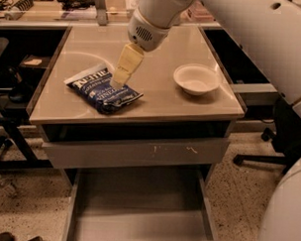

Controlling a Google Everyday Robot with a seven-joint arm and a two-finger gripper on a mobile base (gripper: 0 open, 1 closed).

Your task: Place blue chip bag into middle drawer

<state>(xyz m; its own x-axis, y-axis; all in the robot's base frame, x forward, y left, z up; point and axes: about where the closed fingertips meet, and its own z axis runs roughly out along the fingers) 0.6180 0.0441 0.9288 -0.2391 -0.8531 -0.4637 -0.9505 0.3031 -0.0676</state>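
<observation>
The cream-coloured gripper is held against the crinkly navy-blue chip bag just beneath it; its grip cannot be told. The shallow grey metal drawer is seen open, well below.

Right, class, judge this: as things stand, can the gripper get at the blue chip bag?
Probably yes. The gripper hangs right over the blue chip bag, which lies uncovered on the tabletop; the white bowl sits well apart.

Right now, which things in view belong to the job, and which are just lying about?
Job: blue chip bag on the tabletop; hand over the bag; middle drawer, open below.
Lying about: white bowl, apart from the bag; shut scratched-front drawer.
</observation>
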